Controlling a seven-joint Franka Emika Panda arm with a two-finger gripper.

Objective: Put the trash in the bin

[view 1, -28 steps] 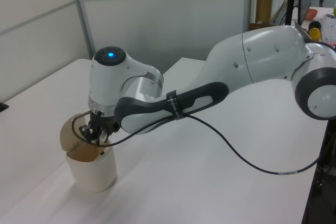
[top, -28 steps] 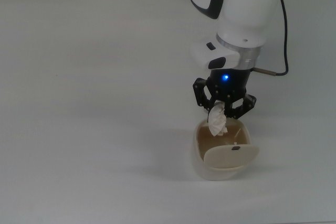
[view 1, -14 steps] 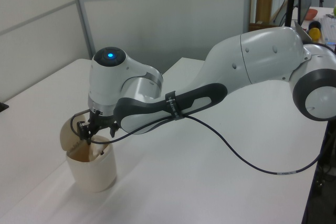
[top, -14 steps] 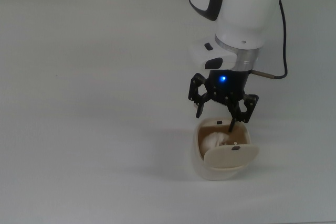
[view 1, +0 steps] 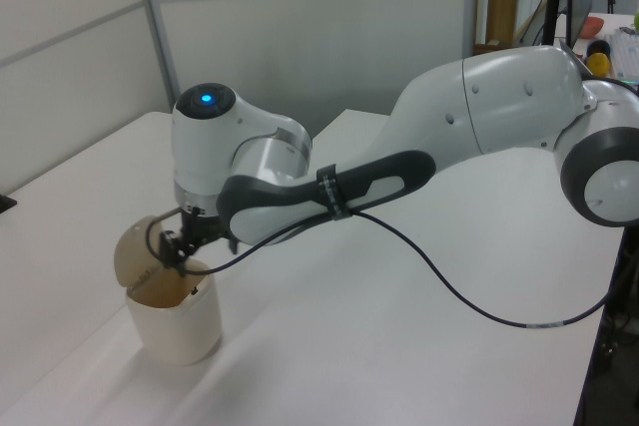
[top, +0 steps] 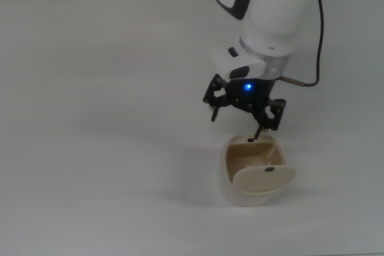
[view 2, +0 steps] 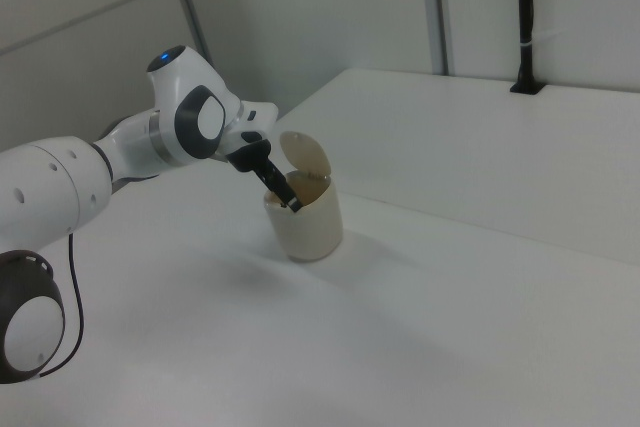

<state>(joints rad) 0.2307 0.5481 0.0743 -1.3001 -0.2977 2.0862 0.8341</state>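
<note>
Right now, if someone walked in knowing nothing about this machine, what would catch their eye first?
The big white arm reaching across the white table dominates, with a blue light glowing near its wrist. Its black hand hangs open just above the cream bin, at the bin's far rim in the top view. The bin's flap lid is tipped open, and a pale crumpled wad of trash lies inside.

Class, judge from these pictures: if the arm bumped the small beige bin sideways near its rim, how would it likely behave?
The bin looks thin-walled plastic holding only a paper wad, so it is probably light and would slide or tip easily. Its flap lid, tilted open, would likely swing. The rounded base may rock.
</note>
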